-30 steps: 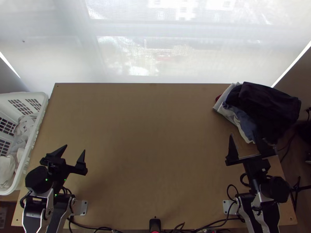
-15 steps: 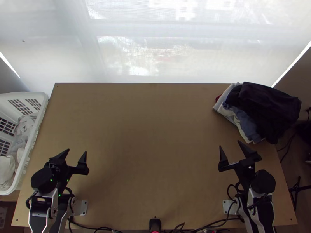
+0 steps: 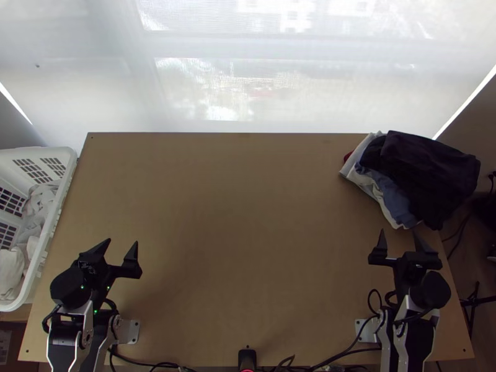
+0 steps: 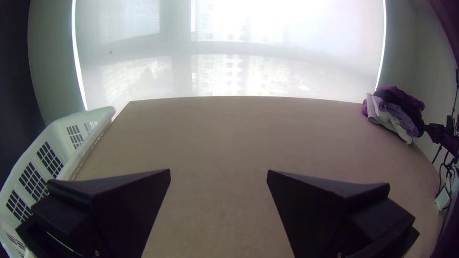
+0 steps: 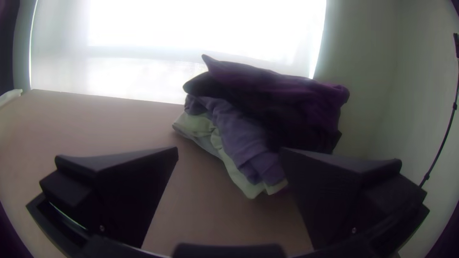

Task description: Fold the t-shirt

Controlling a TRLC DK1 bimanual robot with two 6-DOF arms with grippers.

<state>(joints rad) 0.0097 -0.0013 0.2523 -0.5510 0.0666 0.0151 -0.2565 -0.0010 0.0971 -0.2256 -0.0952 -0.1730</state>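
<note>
Jaws were apart on left gripper (image 3: 123, 242) and right gripper (image 3: 400, 231)

Counter (image 3: 248, 235) ran between and beyond both sets of jaws. White basket (image 3: 60, 204) stood left of the left jaws, along the counter's edge. Clothes pile (image 3: 428, 167) sat just beyond the right jaws: dark cloth on top, blue-grey and white layers under it, red bit (image 3: 348, 156) at the side. Couldn't tell which piece was the t-shirt. Pale cloth (image 3: 38, 208) lay bunched in the basket, left of the left jaws. Both sets of jaws had a wide gap between them.
</note>
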